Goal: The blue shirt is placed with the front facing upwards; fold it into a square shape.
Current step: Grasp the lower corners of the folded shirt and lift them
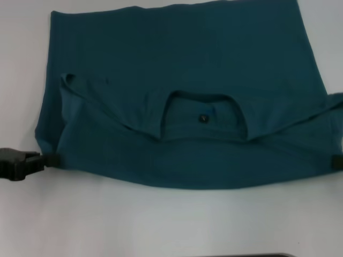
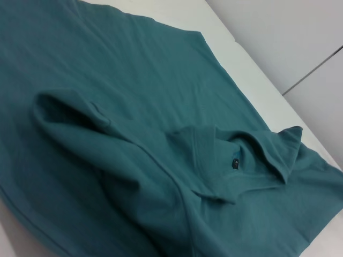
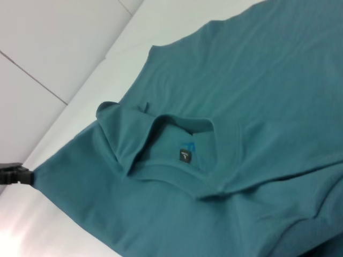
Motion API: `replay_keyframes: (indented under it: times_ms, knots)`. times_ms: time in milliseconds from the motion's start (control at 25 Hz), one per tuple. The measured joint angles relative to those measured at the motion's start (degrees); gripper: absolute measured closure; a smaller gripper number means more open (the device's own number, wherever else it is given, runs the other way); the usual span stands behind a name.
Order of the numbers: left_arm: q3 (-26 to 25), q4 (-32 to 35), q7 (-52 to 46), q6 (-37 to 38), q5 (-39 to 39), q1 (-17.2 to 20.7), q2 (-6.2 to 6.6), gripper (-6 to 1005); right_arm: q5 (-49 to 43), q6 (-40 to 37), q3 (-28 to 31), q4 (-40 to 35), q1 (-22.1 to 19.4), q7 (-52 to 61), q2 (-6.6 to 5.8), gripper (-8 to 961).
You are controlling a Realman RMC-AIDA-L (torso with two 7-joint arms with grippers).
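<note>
White bench fills the near foreground, and the blue shirt is spread across it from side to side, its long axis running left to right and its far portion lying flat toward the back. Its near portion is seen doubled over, so that the collar with its small dark label sits mid-width, facing up, just behind the near folded edge. That edge is stretched between the two tools. At its left end the left tool is closed on the cloth; at the right border of the head view only a sliver of the right tool is shown against the opposite end, and it is pinching the cloth. Each corner lies equally close to its own arm, so the next fold is judged to need both ends carried together, away from the robot.
</note>
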Motion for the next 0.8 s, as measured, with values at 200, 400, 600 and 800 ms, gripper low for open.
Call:
replay_keyframes:
  times_ms: [200, 400, 600, 800]
  knots:
    - [-2.6, 0.0, 0.2, 2.3, 1.9, 0.7, 0.03, 1001, -2.7, -1.5, 3.0, 0.0, -1.3, -1.5, -0.16, 913]
    - [-4.5, 0.4, 0.7, 2.5, 4.0, 1.4, 0.03, 1001, -4.7, -2.0, 6.5, 0.0, -1.9, -2.4, -0.12, 913]
    - [-5.1, 0.5, 1.3, 3.5, 4.6, 1.9, -0.13, 1001, -5.3, -2.4, 6.8, 0.0, -2.0, -2.5, -0.05, 913]
    - [-5.2, 0.5, 1.8, 4.1, 4.9, 2.4, -0.21, 1001, -5.4, -3.1, 6.8, 0.0, -1.9, -3.1, 0.00, 913]
